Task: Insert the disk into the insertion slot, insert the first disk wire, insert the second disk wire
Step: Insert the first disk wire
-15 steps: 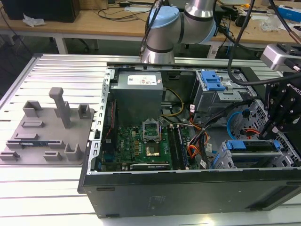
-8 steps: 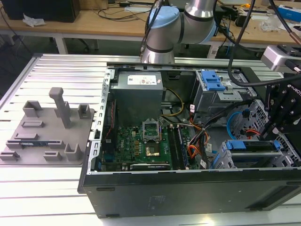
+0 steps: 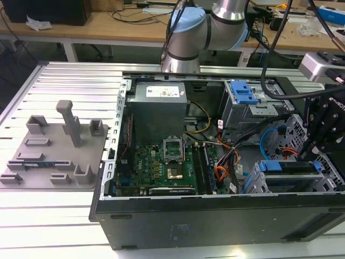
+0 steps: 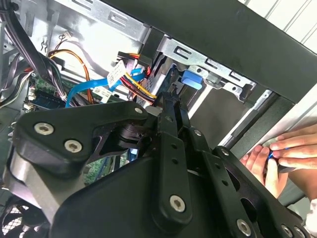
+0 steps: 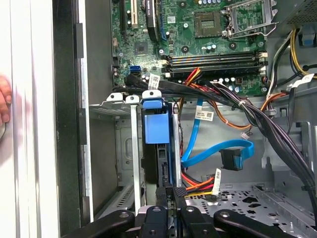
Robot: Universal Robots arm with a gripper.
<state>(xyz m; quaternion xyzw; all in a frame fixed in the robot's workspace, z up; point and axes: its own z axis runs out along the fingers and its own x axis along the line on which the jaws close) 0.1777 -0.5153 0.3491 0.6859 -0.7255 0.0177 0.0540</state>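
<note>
In the exterior view, one open computer case (image 3: 215, 221) is seen on a ribbed metal tabletop (image 3: 54, 232). One robot arm (image 3: 188, 32) is seen at the upper middle of the frame. The disk (image 3: 291, 167) is found at the exterior view's lower right, seated in the insertion slot (image 3: 252, 183), with its blue frame showing. The black pincer (image 3: 312, 148) is placed just above the disk's right end. Three blue plastic tabs are counted, two on the disk's frame and one on a taller grey box (image 3: 242, 108) higher in the frame. One grey plastic plate (image 3: 54, 151) is set on the tabletop at the exterior view's left.

In the second wrist view, the pincer (image 4: 168, 101) is seen narrow, with its two fingers close together. Its tips are set just beside the disk (image 4: 194, 80). One bundle of red, yellow and black wires (image 4: 141, 89) and one blue cable (image 4: 84, 91) are seen near the tips. A person's hand (image 4: 292, 148) is seen outside the case wall.

In the first wrist view, the disk (image 5: 156, 126) is held between the slot's grey rails, and the pincer (image 5: 171, 192) is set at its near edge. The wire bundle (image 5: 200, 187) ends right at the pincer's tips, but whether it is pinched cannot be told. The blue cable (image 5: 198, 148) carries one loose black plug (image 5: 230, 161), which is apart from the disk. One green circuit board (image 5: 198, 34) is counted beyond.
</note>
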